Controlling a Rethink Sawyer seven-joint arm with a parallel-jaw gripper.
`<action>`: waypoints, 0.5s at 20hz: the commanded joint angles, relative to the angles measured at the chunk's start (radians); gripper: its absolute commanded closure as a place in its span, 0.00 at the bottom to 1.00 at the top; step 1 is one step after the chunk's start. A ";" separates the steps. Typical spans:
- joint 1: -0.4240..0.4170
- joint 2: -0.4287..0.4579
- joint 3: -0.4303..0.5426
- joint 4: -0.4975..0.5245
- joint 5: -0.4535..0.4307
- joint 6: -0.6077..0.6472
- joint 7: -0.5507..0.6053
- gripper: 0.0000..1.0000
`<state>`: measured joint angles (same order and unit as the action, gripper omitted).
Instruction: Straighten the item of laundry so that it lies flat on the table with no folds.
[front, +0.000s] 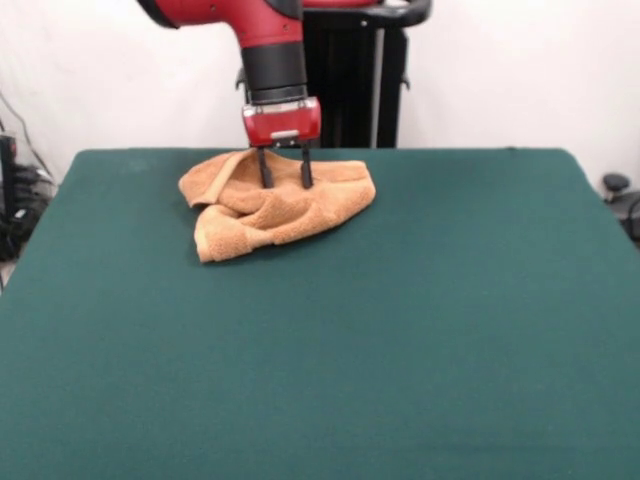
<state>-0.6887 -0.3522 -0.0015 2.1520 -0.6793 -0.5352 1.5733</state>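
The orange-tan towel (275, 205) lies crumpled and folded over itself on the dark green table (400, 320), at the far side near the robot's pedestal. A lower left corner sticks out towards the front. My gripper (286, 185) comes straight down from the red and black arm onto the towel's upper middle. Its two dark fingers (265, 170) stand apart, open, with their tips touching or pressing into the cloth. No cloth is pinched between them.
The black pedestal (355, 75) stands just behind the towel at the table's far edge. Cables and dark equipment (15, 200) sit off the table's left side. A small dark object (615, 185) sits off the right side.
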 joint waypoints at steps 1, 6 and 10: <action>0.105 0.282 -0.022 -0.105 0.149 0.170 0.209 0.00; 0.160 0.253 -0.038 -0.059 0.217 0.132 0.212 0.00; 0.152 0.223 -0.059 -0.024 0.212 0.125 0.192 0.00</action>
<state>-0.5904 -0.3080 -0.0869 2.1661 -0.5810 -0.6789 1.5733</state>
